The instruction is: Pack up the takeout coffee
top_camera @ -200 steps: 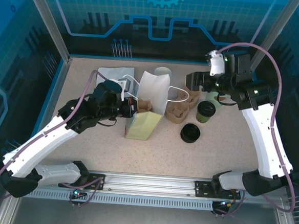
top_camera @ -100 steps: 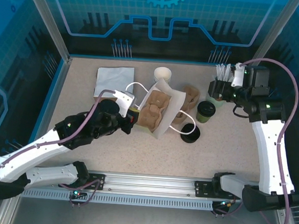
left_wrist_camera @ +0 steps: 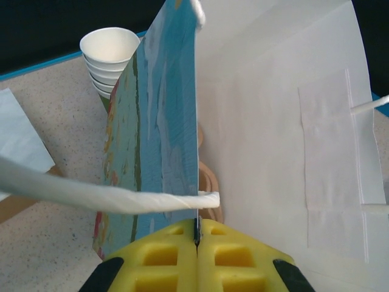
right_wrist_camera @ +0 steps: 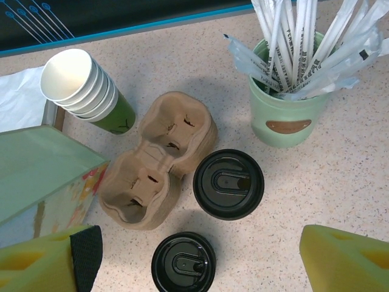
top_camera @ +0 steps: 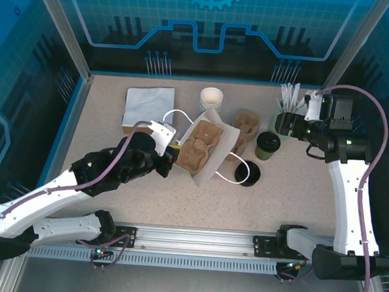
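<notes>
The takeout coffee, a green-banded cup with a black lid, stands upright on the table right of centre. My right gripper hovers high above it, open and empty, yellow fingers wide apart. A white paper bag with a blue-green printed side is tipped, its mouth facing up, and a brown pulp tray shows inside. My left gripper is shut on the bag's edge, just under a white rope handle.
A second pulp tray lies left of the coffee. A loose black lid sits in front of it. The pale green cup of wrapped straws stands at back right, stacked paper cups behind the bag, a white napkin back left.
The bag, upright a second ago, has been tipped over and pulled nearer by my left gripper. My right arm has swung right and toward the front, opening slightly.
</notes>
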